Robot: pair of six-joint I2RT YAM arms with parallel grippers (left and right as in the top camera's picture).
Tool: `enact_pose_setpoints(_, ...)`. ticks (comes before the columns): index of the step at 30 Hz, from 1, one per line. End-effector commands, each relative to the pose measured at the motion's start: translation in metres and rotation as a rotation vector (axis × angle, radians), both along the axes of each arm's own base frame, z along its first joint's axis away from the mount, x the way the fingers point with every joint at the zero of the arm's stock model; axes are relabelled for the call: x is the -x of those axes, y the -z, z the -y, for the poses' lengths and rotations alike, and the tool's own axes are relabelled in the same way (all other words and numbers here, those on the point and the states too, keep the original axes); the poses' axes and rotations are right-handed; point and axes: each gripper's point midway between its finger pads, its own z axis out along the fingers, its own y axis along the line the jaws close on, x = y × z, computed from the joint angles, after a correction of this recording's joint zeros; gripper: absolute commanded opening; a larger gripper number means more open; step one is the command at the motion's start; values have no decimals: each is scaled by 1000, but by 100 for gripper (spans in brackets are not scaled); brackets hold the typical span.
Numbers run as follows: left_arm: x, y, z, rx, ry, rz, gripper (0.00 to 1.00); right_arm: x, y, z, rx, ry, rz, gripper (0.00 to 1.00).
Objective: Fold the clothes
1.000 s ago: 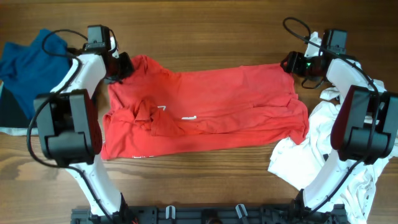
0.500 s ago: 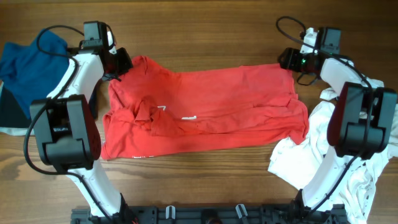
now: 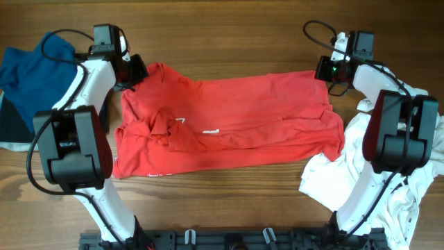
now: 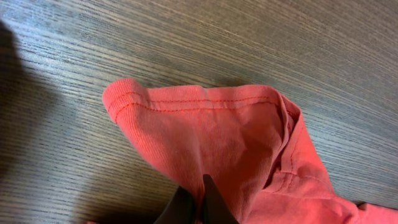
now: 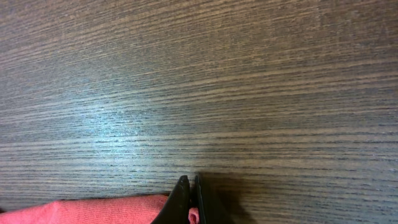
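l jaws, r jaws pinch red tee (image 3: pixel 243 118) far corners, table (image 3: pixel 229 35) beyond

A brown wooden table (image 3: pixel 229 28) with fine, straight grain running side to side fills the overhead view from edge to edge. Up close the wood looks greyer, with a pale sheen (image 5: pixel 106 124) where light falls on it and a soft shadow (image 4: pixel 15 93) at one side. A black rail (image 3: pixel 229 241), perhaps a mounting frame, lines the near edge.
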Motion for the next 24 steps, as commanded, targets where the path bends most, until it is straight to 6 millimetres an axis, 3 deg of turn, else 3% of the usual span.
enact_pose_setpoints(1,0,-9,-3,5,-13,18,4,4,12,5,5,58,-46,4)
enact_pose_setpoints(7,-2,-46,-3,-4,-7,89,4,-9,-62,26,76,163,44,4)
enact_pose_setpoints(15,61,-72,-17,-35,-51,-75,4,48,-119,36,159,213,-61,4)
enact_pose_setpoints(18,87,-79,-31,-18,-116,-143,4,77,-125,39,189,227,-143,4)
enact_pose_setpoints(21,115,-75,-42,-2,-157,-252,4,109,-116,36,193,215,-275,4)
enact_pose_setpoints(24,131,-71,-49,10,-184,-310,4,130,-112,43,241,225,-359,4)
